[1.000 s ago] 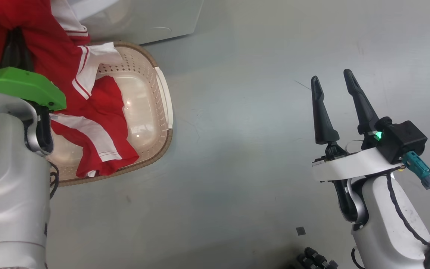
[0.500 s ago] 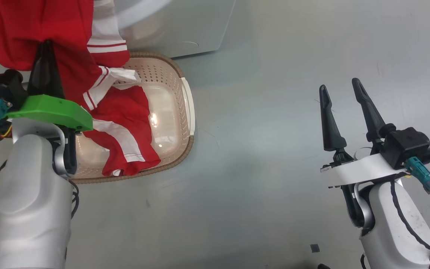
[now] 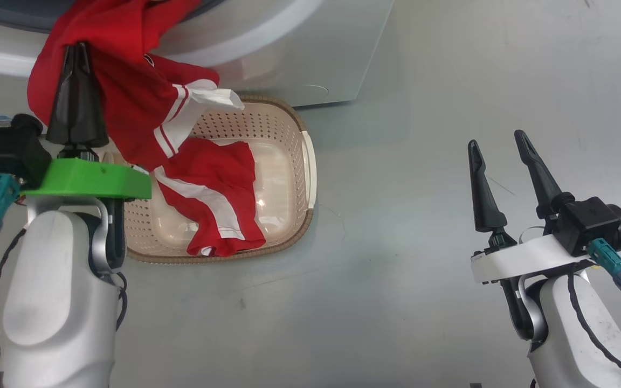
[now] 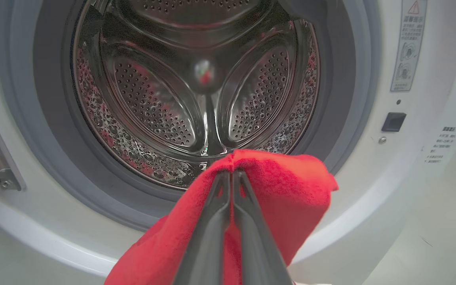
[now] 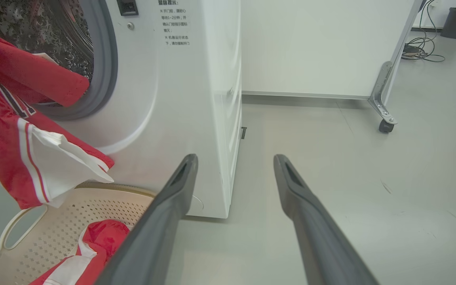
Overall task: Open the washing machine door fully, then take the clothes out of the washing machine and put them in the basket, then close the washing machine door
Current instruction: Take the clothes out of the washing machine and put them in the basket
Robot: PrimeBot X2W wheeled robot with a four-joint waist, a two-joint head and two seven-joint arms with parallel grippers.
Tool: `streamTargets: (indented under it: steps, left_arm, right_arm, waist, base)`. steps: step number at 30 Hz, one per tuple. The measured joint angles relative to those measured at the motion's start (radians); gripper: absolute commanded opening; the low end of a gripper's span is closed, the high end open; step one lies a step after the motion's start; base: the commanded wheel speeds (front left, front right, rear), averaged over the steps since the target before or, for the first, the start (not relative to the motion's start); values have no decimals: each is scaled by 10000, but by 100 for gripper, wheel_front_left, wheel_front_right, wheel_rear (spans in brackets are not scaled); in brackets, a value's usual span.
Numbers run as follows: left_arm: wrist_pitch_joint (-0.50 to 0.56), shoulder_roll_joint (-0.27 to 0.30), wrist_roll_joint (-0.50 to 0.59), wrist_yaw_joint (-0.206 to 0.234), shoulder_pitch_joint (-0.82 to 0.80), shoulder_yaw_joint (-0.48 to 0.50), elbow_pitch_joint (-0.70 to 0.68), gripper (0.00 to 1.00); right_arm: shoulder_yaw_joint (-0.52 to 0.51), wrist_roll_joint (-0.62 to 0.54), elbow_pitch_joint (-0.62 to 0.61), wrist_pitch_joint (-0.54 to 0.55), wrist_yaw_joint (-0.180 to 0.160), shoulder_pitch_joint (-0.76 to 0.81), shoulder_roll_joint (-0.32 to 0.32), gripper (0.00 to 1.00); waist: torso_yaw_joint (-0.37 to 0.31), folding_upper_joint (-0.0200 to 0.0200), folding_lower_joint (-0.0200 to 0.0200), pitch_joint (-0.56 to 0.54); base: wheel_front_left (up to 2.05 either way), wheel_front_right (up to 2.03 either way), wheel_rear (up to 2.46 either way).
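Right gripper (image 3: 496,139), nearest, above the floor (image 3: 397,215), jaws spread and empty. Left gripper (image 3: 76,51), jaws clenched on the red clothes (image 3: 127,91), which hang over the basket (image 3: 308,167); a second red garment (image 3: 219,183) lies inside. Beyond, the washing machine (image 3: 316,59), drum mouth uncovered.

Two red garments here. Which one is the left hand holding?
The upper garment hanging before the washing machine, pinched in the shut left hand; the other garment lies loose in the basket.
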Motion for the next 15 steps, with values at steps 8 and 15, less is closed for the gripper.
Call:
streamTargets:
  steps: [8,15]
  left_arm:
    - [0,-29,8,0,1262,-535,-449,0]
    - [2,-29,-59,13,2162,-744,4,0]
  right_arm:
    - [142,-73,48,0,119,152,15,100]
    - [347,-73,84,0,230,162,111,100]
  waist:
    - [260,0,0,-419]
    - [83,0,0,-475]
  base:
    - [0,0,0]
    - [0,0,0]
